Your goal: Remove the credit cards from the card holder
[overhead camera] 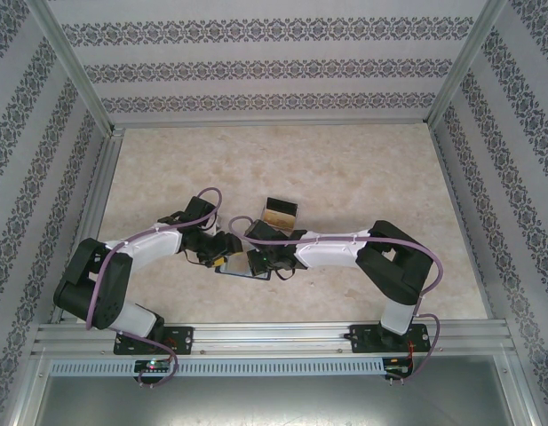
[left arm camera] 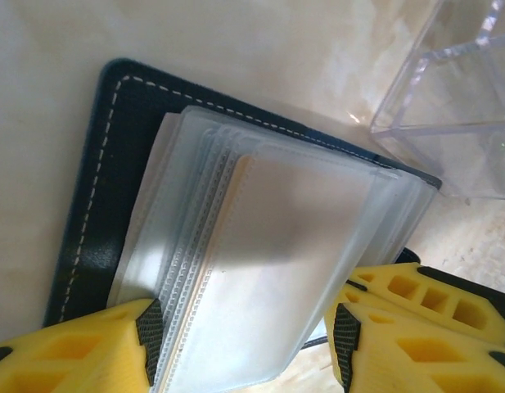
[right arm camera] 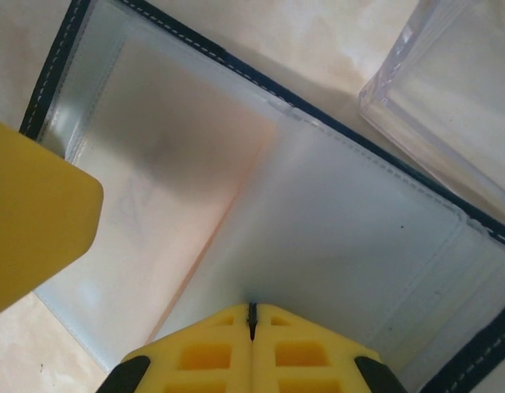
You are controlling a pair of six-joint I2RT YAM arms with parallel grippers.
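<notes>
- Yellow-fingered left gripper [left arm camera: 248, 336] straddles the clear sleeves [left arm camera: 277, 237]; clamped or loose, can't tell.
- Right gripper [right arm camera: 252, 315]: jaws pressed together over one sleeve.
- Navy card holder [left arm camera: 96, 221] lies open on the table [left arm camera: 39, 98].
- Beyond it, acrylic stand [left arm camera: 465, 123].

Nothing can be read anywhere. The wallet [left arm camera: 92, 205] shows only pale stitching along its edge, its frosted plastic sleeves [left arm camera: 293, 246] are blank, and the clear stand [left arm camera: 457, 123] at two o'clock carries no label.
</notes>
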